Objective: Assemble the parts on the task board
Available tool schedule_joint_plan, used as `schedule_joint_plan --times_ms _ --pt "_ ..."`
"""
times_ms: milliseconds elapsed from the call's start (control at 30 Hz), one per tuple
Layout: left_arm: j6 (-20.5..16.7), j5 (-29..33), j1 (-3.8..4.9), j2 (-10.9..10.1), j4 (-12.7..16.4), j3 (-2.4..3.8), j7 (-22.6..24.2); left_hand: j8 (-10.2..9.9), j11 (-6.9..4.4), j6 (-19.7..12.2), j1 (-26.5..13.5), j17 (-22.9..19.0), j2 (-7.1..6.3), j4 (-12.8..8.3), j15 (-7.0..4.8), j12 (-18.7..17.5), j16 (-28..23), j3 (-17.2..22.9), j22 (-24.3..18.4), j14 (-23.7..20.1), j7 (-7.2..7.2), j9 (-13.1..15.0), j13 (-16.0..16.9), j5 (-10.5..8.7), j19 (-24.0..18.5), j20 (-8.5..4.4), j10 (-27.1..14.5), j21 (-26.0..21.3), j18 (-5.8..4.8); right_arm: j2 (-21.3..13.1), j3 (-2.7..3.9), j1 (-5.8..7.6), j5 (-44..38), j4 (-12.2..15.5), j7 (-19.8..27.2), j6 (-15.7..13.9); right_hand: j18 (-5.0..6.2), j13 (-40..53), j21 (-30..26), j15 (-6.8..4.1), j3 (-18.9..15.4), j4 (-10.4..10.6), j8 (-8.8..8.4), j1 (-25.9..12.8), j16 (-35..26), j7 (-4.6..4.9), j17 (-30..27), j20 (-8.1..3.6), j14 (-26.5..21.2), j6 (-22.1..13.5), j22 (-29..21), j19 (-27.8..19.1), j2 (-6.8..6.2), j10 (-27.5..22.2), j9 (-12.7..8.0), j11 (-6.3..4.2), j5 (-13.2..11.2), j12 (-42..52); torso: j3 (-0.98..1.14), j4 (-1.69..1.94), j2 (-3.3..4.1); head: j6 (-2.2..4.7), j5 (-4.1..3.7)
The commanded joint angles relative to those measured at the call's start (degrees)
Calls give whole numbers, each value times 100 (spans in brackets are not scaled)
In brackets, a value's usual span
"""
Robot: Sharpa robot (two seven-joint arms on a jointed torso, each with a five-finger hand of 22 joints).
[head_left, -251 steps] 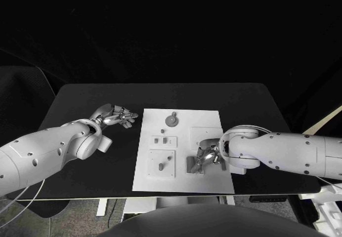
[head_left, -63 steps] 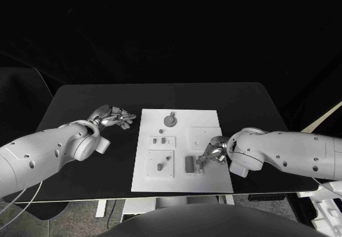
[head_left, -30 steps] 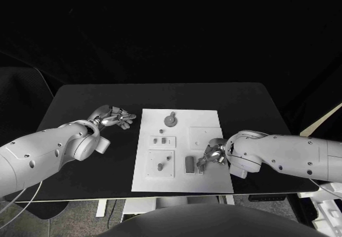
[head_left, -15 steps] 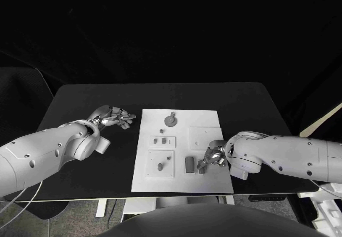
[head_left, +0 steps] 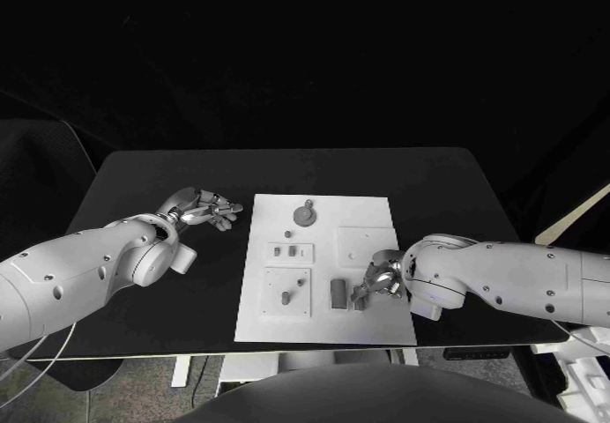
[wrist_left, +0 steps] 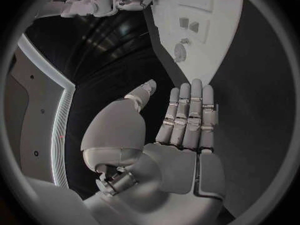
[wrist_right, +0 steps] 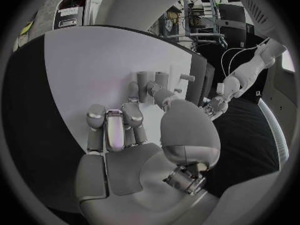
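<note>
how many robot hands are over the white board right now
1: the right hand is over the task board, at its right edge near a dark grey part. The left hand sits off it, over the black table.

My table (head_left: pixel 152 176) is black, and I see it spread wide before me; the white task board (head_left: pixel 362 216) lies flat on its middle. Bare black surface runs along both sides of it.

The white rectangular task board (head_left: pixel 371 328) lies in the middle of the black table (head_left: pixel 152 176), with the left hand (head_left: pixel 204 210) above the table left of it and the right hand (head_left: pixel 379 280) over its right part, beside a small grey block part (head_left: pixel 338 294).
</note>
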Motion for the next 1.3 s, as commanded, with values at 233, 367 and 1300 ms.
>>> schedule_joint_plan --times_ms 233,367,1300 --pt "61 -5 7 12 9 3 31 -10 -19 7 -68 -10 -2 -7 -3 -26 -19 -41 5 -30 9 2 10 12 -29 -2 -10 -30 53 37 -7 -16 53 -59 68 -60 91 1 688 -54 -24 68 -67 -219 146 68 -47 4 29 -108 6 10 -58 -38 -13 -15 12 1 0 1 1 1 -8" --pt "60 -5 7 14 10 3 27 -10 -19 7 -68 -10 -2 -7 -3 -26 -19 -41 5 -30 9 2 10 12 -29 -2 -10 -30 53 41 -7 -16 64 -67 80 -88 91 0 680 -51 -47 87 -91 -302 122 76 -101 5 -21 -141 3 8 -91 -53 -18 -11 11 -4 1 -1 1 1 -5" --pt "60 -10 7 20 2 2 -8 -10 -19 7 -68 -10 -2 -7 -3 -26 -19 -41 5 -30 9 2 10 12 -29 -2 -10 -30 53 -84 -6 -16 98 -30 170 -158 90 2 635 -36 -217 189 -193 -865 11 102 -309 10 -249 -274 -17 -32 -256 -150 -31 12 10 -29 4 0 -1 1 -12"
